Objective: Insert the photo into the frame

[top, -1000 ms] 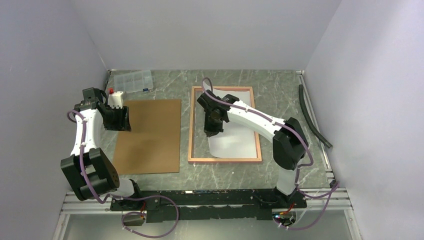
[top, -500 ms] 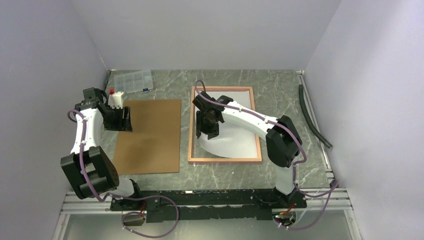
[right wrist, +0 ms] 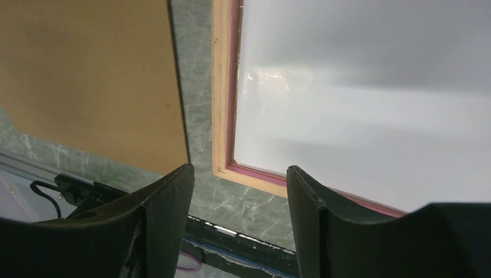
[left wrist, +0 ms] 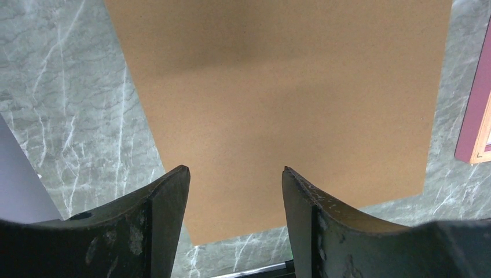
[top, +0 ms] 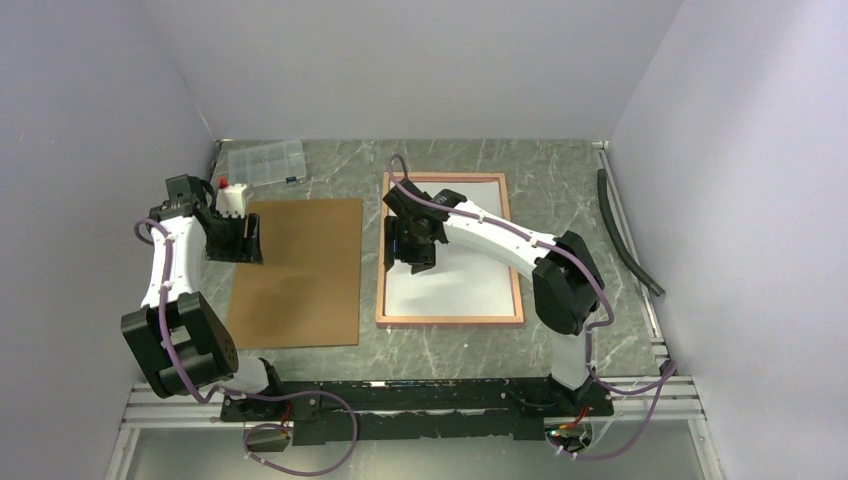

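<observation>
Well, from the top view, my left gripper point(top: 245, 240) hangs over the left edge of the brown board point(top: 300, 270), which lies flat on the marbled table point(top: 560, 180) in the left half of the picture. My right gripper point(top: 412, 255) sits over the upper left part of the photo point(top: 460, 270). The photo lies white side up inside the frame point(top: 450, 320), right of centre, and fills the opening from edge to edge. A clear plastic box point(top: 265, 162) rests at the upper left by the back wall, with the white, red-tipped part of my left gripper just below it. A black hose point(top: 625, 235) lies along the right side of the table.

From the left wrist, my left gripper point(left wrist: 234, 174) stands wide, its two dark fingers point(left wrist: 168, 202) at the bottom of the picture with nothing between them. The board point(left wrist: 278, 87) fills most of the view beneath. A corner of the frame point(left wrist: 477, 121) shows at the right edge, apart from the board, with bare table point(left wrist: 58, 87) on the left.

From the right wrist, my right gripper point(right wrist: 238, 171) is also spread wide and grips nothing. The photo point(right wrist: 370, 104) covers the right of the picture, lying within the frame point(right wrist: 223, 87), whose tan rail with a pink inner lip runs down the middle and turns a corner just above my fingertips. A strip of table point(right wrist: 197, 87) separates the frame from the board point(right wrist: 87, 69) at the upper left.
</observation>
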Motion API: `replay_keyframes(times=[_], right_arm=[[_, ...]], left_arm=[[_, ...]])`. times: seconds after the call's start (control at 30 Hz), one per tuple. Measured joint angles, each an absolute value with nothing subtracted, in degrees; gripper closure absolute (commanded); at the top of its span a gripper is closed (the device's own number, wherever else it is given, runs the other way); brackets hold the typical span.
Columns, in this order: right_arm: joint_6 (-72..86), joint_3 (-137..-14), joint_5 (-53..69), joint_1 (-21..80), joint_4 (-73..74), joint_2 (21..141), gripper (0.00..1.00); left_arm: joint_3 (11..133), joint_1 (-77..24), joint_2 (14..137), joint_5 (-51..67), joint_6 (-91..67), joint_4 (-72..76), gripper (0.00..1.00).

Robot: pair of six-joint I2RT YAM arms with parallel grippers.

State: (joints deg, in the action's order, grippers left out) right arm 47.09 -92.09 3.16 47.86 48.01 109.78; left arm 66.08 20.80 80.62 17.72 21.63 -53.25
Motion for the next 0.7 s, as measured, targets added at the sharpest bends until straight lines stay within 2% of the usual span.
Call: replay_keyframes(times=[0.3,0.53,0.7], right_arm=[[44.5,-95.3,5.3,51.1,43.1,111.8,0.29],[43.0,-103.7,8.1,53.8,38.9,122.0,0.21],[42.6,-107.6,8.3,53.5,37.6,129.0,0.19]], left_arm=[[70.1,27.6,84.3,16.6,25.8,-54.3,0.34],[69.3,33.6,86.8,11.7,32.9,-52.6,0.36],[65.0,35.2,87.2,7.2,35.9,-48.3,0.39]])
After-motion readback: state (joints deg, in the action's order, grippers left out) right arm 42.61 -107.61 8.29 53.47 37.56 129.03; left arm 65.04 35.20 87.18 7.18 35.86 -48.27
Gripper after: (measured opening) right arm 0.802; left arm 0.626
